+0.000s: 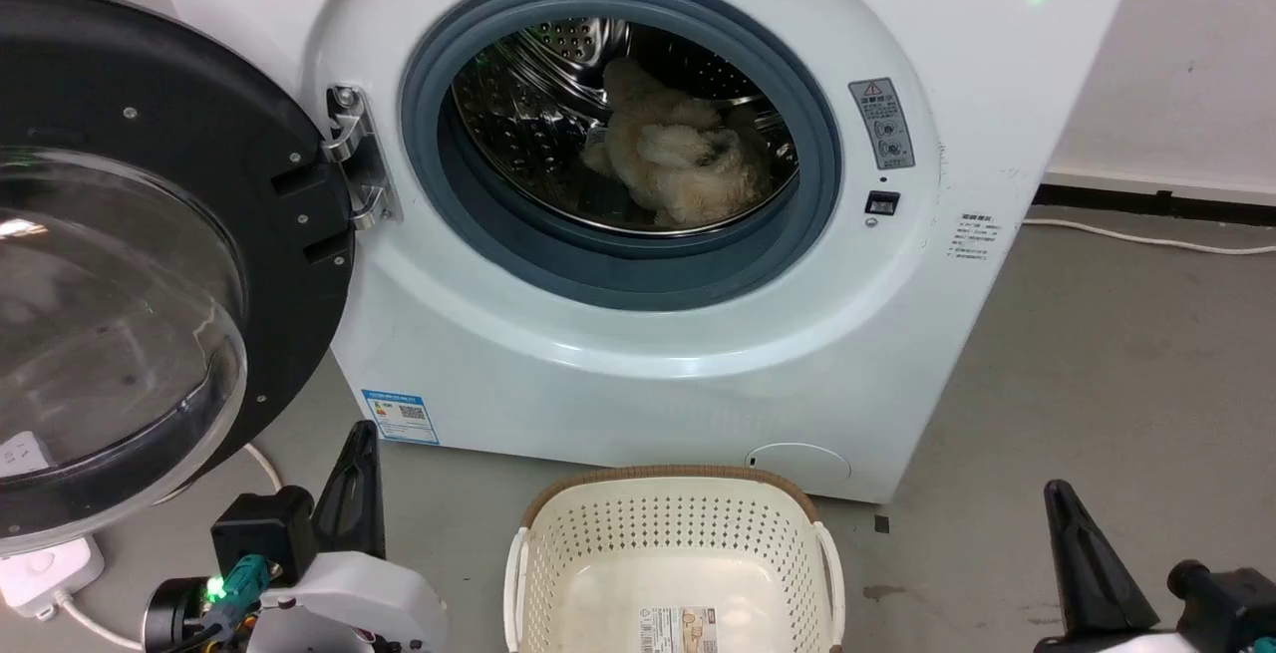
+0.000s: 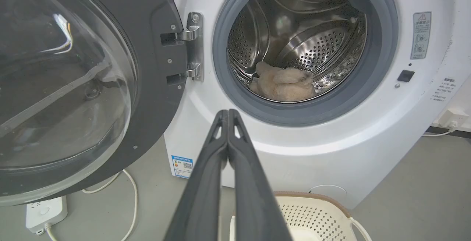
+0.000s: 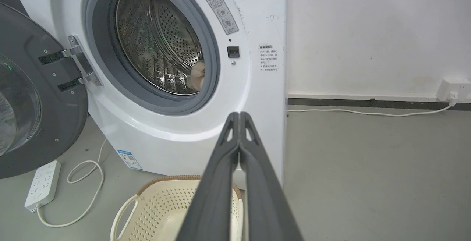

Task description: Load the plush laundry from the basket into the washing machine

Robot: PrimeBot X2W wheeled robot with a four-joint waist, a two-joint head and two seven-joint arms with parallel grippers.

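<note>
Plush is lying in the washer drum, low and well behind the seal, so I reckon the loading's done. Basket looks bare, sitting right in front. Left gripper and right gripper both have fingers pressed together on nothing, parked low either side of the basket, clear of the open door.

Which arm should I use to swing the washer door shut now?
Left, probably. The door hangs open on the robot's left, nearest the left gripper. The right gripper sits across the basket, farther away. The plush laundry already lies in the washing machine; both grippers are shut.
</note>
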